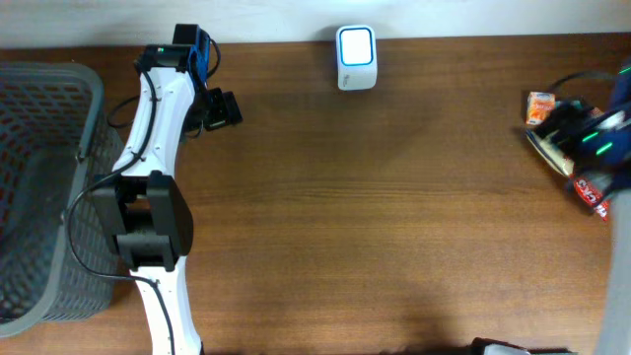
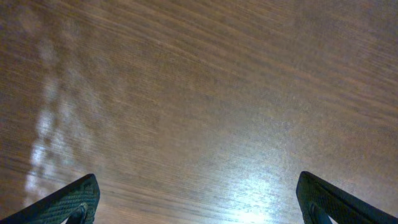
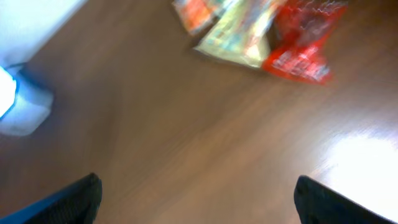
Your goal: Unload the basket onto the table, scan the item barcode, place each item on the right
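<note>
The white barcode scanner (image 1: 356, 57) stands at the table's back edge; it shows blurred at the left of the right wrist view (image 3: 18, 106). Four snack packets lie at the far right: an orange one (image 1: 539, 106) (image 3: 194, 14), a teal one, a yellowish one (image 3: 239, 34) and a red one (image 1: 592, 192) (image 3: 298, 43). My right arm (image 1: 599, 143) hovers blurred over them. My right gripper (image 3: 198, 186) is open with nothing between its fingers, the packets lying beyond it. My left gripper (image 1: 222, 108) (image 2: 198, 186) is open over bare wood at the back left.
A dark mesh basket (image 1: 39, 187) fills the left edge of the table. The left arm's white links (image 1: 158, 197) run along the basket's right side. Brown wood lies between the scanner and the packets.
</note>
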Action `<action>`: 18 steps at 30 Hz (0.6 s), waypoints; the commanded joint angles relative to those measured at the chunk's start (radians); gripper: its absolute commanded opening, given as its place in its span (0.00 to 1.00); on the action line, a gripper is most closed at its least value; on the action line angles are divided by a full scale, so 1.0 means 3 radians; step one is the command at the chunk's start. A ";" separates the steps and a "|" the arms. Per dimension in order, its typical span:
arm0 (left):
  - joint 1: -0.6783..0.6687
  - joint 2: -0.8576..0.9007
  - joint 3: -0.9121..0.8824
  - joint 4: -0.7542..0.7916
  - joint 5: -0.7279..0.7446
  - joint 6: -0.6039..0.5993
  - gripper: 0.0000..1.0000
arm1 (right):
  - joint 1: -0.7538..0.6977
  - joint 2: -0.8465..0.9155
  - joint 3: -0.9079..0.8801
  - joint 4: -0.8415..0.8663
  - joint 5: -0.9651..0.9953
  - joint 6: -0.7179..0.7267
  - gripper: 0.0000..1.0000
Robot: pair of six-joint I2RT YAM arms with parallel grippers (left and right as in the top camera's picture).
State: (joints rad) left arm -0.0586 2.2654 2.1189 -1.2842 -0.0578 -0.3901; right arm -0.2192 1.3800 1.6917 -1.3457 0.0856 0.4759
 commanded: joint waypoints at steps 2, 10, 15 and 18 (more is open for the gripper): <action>0.0009 -0.0065 0.0032 0.0003 -0.0046 -0.0045 0.99 | 0.1118 -0.0720 -0.0806 -0.0170 -0.0099 -0.0089 0.99; 0.0009 -0.0065 0.0032 0.0003 -0.0046 -0.0045 0.99 | 0.1344 -0.0565 -0.0880 -0.0409 -0.0079 -0.0092 0.98; 0.0009 -0.0065 0.0032 0.0003 -0.0046 -0.0045 0.99 | 0.1338 -0.1029 -0.1457 0.0158 0.0106 -0.0276 0.99; 0.0009 -0.0065 0.0032 0.0003 -0.0047 -0.0045 0.99 | 0.1073 -0.2121 -0.2388 0.1074 0.0062 -0.0446 0.99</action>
State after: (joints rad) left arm -0.0593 2.2654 2.1189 -1.2808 -0.0612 -0.3901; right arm 0.1593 0.9424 1.1206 -1.1427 0.0963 0.3885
